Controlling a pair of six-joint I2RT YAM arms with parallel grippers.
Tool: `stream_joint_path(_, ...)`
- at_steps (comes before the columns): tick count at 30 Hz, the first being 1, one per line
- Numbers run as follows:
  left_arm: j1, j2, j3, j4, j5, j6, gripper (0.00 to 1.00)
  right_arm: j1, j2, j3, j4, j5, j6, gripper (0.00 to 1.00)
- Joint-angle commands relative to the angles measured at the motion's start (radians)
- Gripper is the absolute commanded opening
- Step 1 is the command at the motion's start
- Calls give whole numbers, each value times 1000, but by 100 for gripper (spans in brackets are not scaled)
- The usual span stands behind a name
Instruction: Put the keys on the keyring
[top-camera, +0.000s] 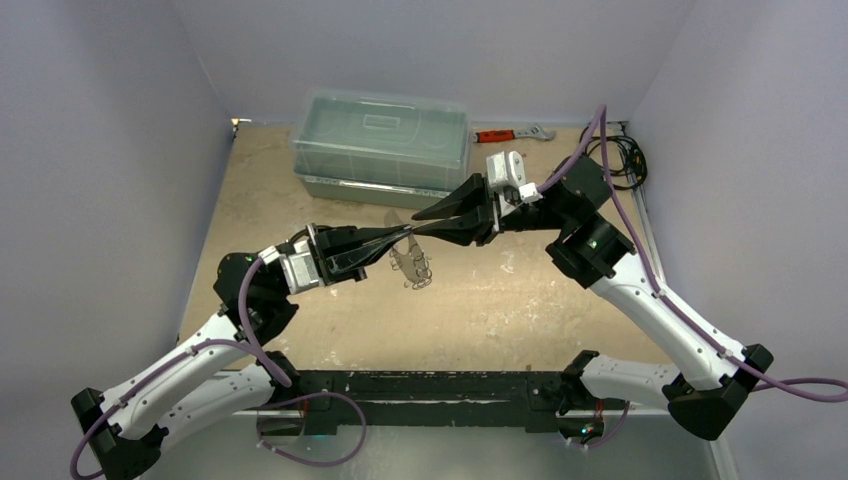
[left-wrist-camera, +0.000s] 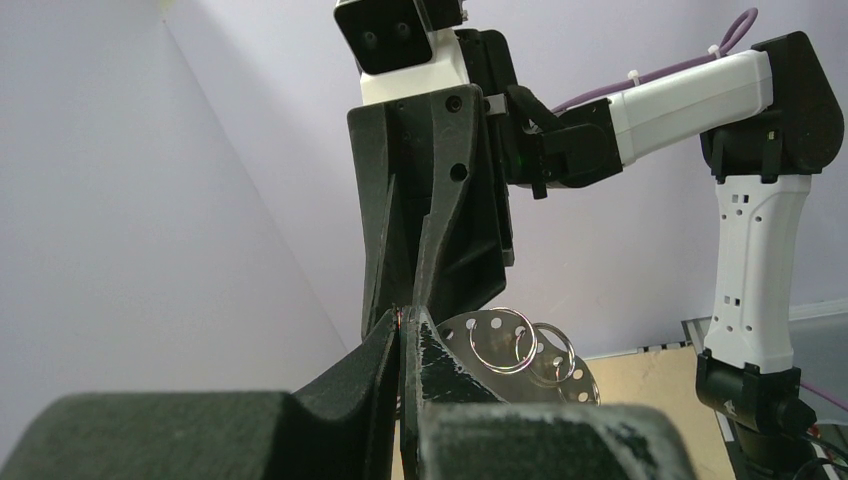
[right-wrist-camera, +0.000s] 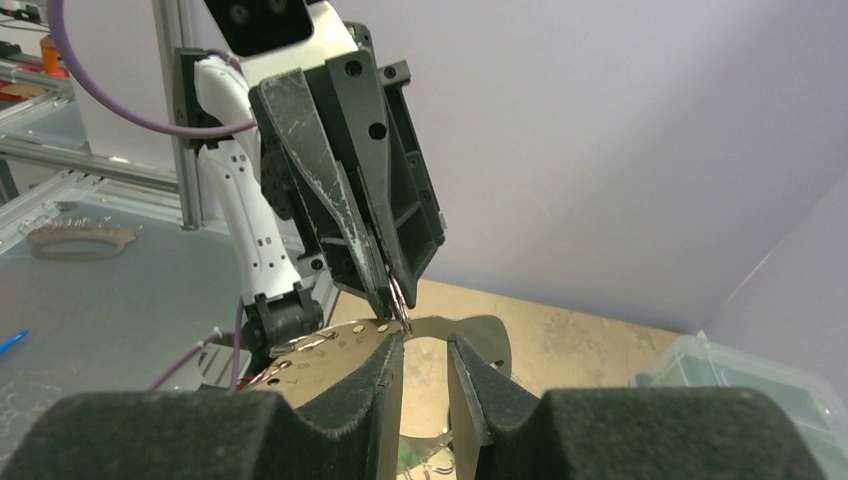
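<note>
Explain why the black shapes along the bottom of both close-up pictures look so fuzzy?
Left wrist view: its own left pincer sits too close, out of focus. Right wrist view: right pincer likewise blurred, the keyring beyond is sharp.

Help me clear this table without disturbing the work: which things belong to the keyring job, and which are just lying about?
Belongs to the job: keyring, pinched in the left tool; its flat perforated tag. There are no keys to pick out.
Lying about: clear lidded box; red-handled wrench; black cable coil.
</note>
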Motion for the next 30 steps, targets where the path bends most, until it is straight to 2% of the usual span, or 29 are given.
stream_joint_path(1,-3,2,-2,86,-17,-35,0,4,-12,6,88,-34,33,25)
stream_joint_path(18,-3,28,-43,213,-34,-116,0,46,11,1,147,-35,75,22)
stream_joint_path(27,-3,40,-80,287,-31,-146,0,68,19,9,165,-35,84,8)
stream_joint_path(30,-2,48,-90,297,-34,-149,0,75,18,9,171,-31,88,7)
